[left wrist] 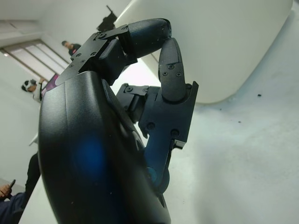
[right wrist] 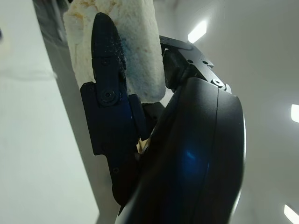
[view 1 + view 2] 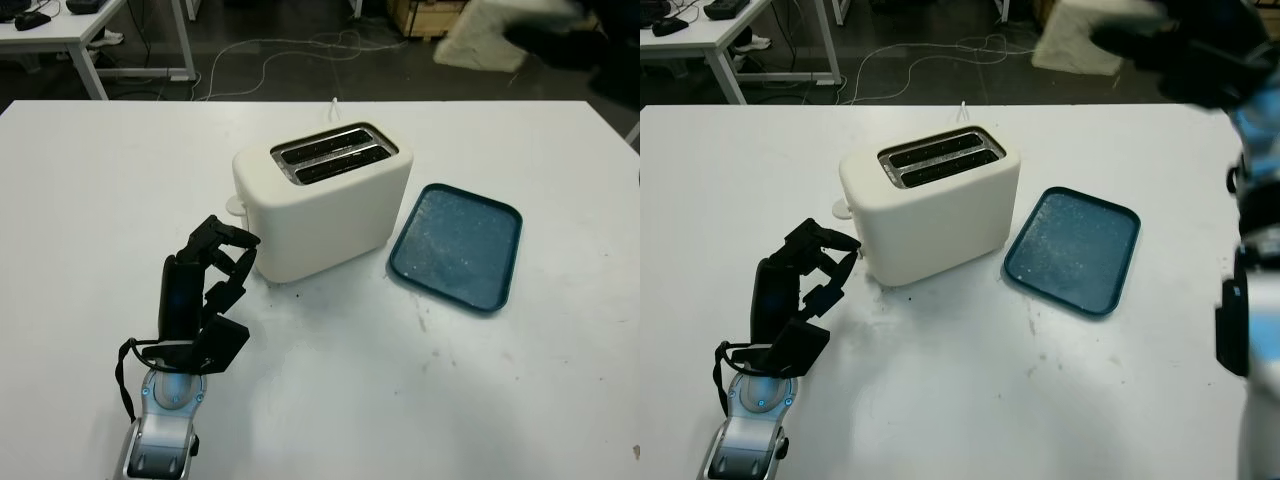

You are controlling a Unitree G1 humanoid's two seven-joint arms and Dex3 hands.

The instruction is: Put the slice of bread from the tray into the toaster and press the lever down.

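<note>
Found the left hand nearest, low over the bench just beside the toaster's left end, fingers curled and gripping nothing. Could not tell whether its fingertips touched the toaster's wall.

Noted the toaster next, cream-coloured, upright near the middle of the bench, both slots facing up and empty. Made out a small pale tab low at its left end, probably the lever, not yet pressed as far as could be judged. Saw the blue tray just beside the toaster on its right, bare apart from crumbs.

Farthest, spotted the right hand raised high, beyond and to the right of the toaster, closed on the slice of bread. In the right wrist view, saw the slice pinched flat between a finger on one face and the rest of the hand behind.

Judged the step in hand to be carrying the slice to a slot. To do it well: bring the slice above one slot, turn the wrist until the slice stood on edge and ran along the slot's length, lower until the bottom edge entered, and only then loosen the fingers. Keep the approach slow, since a tilted slice would likely catch on the slot's rim. Leave the lever to the left hand, already close by.
</note>
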